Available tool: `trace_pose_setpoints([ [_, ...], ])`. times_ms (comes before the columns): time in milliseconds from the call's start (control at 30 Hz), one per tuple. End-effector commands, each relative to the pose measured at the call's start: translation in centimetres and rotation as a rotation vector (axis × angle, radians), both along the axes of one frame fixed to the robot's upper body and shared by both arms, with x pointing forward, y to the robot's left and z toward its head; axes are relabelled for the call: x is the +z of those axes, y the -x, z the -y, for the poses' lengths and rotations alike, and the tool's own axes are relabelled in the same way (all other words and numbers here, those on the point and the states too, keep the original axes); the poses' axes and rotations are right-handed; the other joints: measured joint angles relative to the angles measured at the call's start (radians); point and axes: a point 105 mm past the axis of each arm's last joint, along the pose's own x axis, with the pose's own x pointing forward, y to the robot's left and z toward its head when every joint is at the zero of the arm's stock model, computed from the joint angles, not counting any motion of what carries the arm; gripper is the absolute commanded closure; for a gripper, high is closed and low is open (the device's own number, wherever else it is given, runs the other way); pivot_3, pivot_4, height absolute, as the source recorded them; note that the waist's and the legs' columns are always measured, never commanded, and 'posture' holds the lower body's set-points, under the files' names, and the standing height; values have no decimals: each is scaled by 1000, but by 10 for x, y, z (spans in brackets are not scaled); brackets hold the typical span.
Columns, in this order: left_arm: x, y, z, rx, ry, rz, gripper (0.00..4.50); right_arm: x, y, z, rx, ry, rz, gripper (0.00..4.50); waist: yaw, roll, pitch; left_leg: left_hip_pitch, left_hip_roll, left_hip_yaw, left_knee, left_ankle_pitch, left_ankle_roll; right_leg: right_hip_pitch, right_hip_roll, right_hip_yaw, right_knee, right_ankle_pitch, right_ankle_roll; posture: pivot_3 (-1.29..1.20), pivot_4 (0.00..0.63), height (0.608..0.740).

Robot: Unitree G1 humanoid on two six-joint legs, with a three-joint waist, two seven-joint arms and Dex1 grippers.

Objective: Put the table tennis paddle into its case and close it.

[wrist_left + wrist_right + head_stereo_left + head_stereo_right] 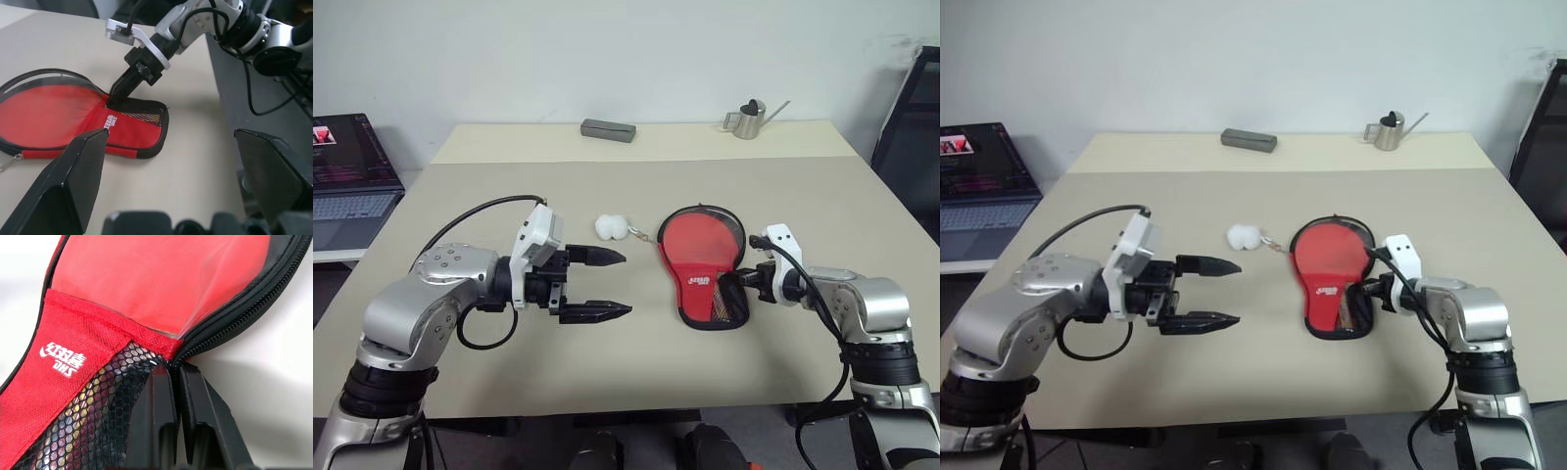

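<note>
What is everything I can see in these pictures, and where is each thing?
case: one, red with black edging and a mesh pocket, flat on the table's right half, its zip part open.
pom-pom: one, white, on the table just left of the case, joined to it by a short chain.
block: one, grey, far edge of the table.
watering can: one, small, metal, far right of the table.
laptop: one, open, on a side surface off to the left.
table: one, beige.
left gripper: one, black, open, above the table left of the pom-pom.
right gripper: one, black, shut at the case's narrow end.
</note>
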Motion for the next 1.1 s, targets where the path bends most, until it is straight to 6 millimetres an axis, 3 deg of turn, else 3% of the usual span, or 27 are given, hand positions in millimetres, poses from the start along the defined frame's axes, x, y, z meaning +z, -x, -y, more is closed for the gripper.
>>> trace_pose_setpoints([
  [33, 4, 9, 3, -56, -14, 33, 0, 2, 16, 2, 18, 2, -18, 4490, 3, 0, 0, 0, 0, 0, 0, 0, 0, 0, 0, 0, 0, 0, 0, 0, 150, 740],
  [533, -4, 20, 7, -130, -27, -4, 0, -10, 63, 1, 35, 6, -110, 4490, 15, 0, 0, 0, 0, 0, 0, 0, 0, 1, 0, -1, -1, 0, 0, 0, 150, 740],
  [1100, -12, 27, 11, -169, -21, -45, 0, -17, 94, 23, -8, 53, -174, 4490, 25, 0, 0, -1, 0, -2, 0, -1, 1, 2, 0, -3, -2, 0, 0, 0, 150, 740],
])
